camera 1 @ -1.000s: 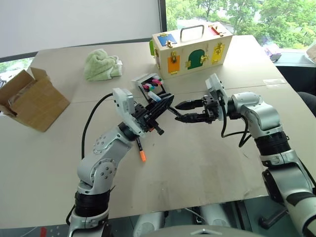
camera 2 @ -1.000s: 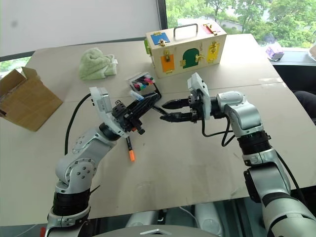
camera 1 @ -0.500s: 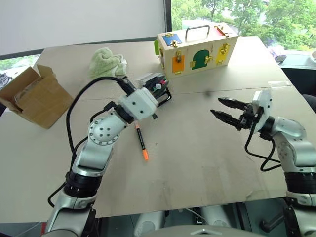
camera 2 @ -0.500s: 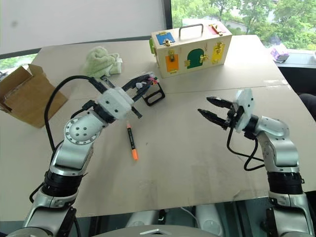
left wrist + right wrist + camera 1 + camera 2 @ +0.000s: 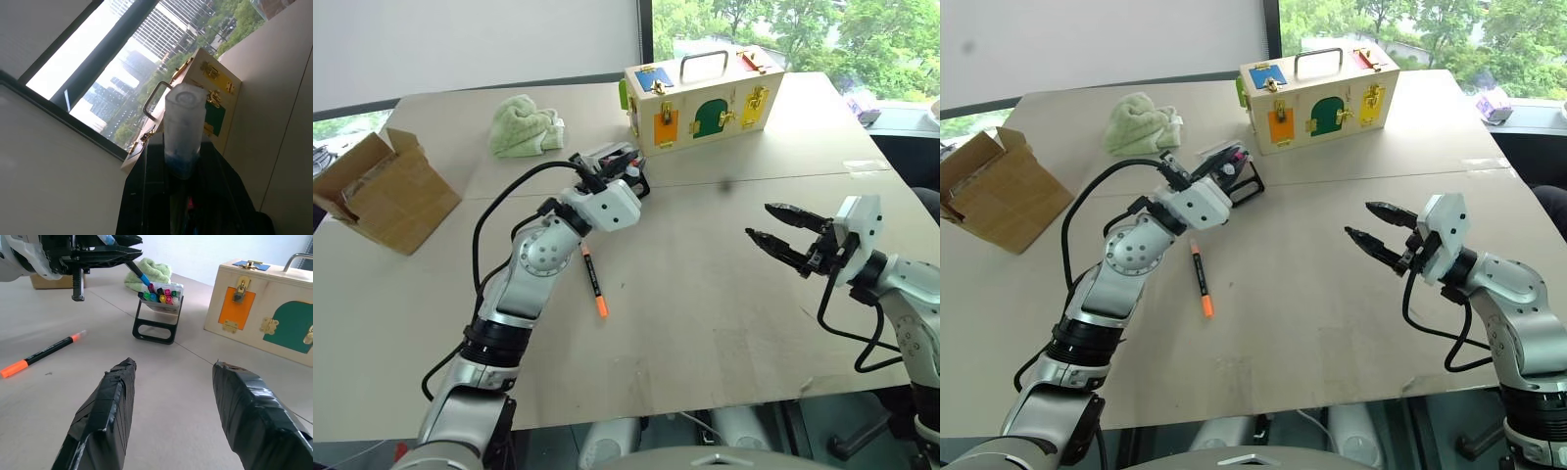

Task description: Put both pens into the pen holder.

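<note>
Right wrist view: left gripper [image 5: 128,250] clamps the blue pen [image 5: 142,278], tip seemingly touching the pen holder [image 5: 157,308].
Right gripper [image 5: 767,223]: spread, empty.
Orange pen [image 5: 592,278]: lying on table [image 5: 705,323].

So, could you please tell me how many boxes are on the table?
2, not counting the pen holder: a cardboard box at the table's left edge, and a wooden box with a handle at the far side.

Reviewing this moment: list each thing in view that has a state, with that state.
left gripper: shut on the blue pen, over the pen holder
blue pen: held, blue tip at the holder's caps
orange pen: lying flat on the table
pen holder: tilted on its frame, caps showing
right gripper: open, empty
wooden box: doors shut
cardboard box: flaps open
</note>
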